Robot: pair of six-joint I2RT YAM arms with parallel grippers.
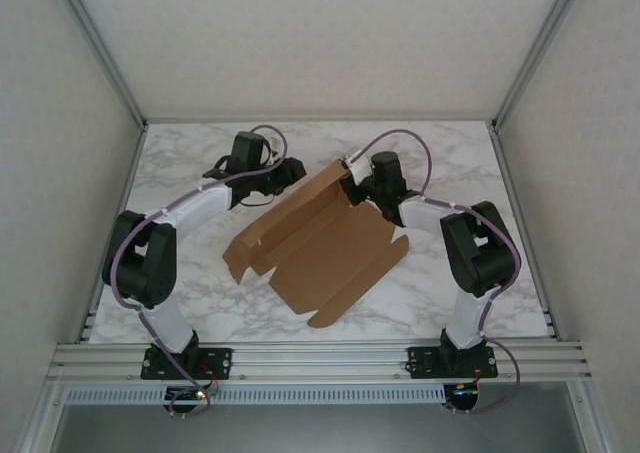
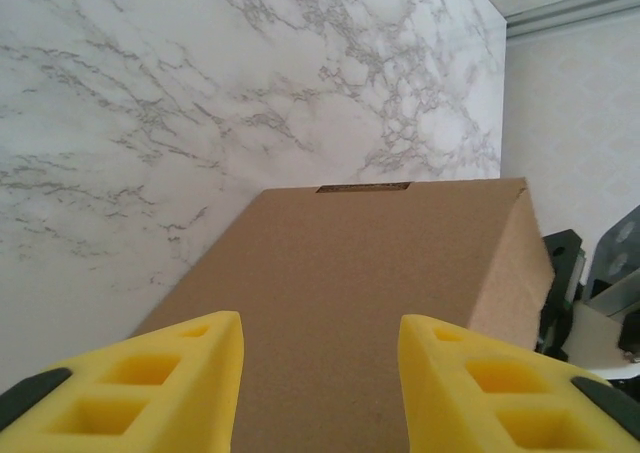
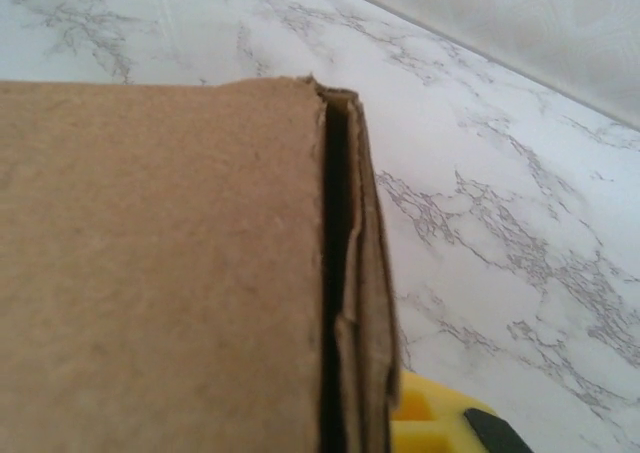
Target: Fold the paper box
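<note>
The paper box [image 1: 325, 248] is laid open on the tabletop [image 1: 240, 308]; left fingers [image 2: 170, 373] are held apart over it. The right fingers [image 3: 430, 418] are nearly closed.

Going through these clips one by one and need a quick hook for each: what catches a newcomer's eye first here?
The paper box, a big brown cardboard blank, lies partly folded in the middle of the white marble table, far wider than either gripper. The right gripper is at its far right corner, one yellow finger close beside a raised side wall. The left gripper hovers open at the far left edge.
</note>
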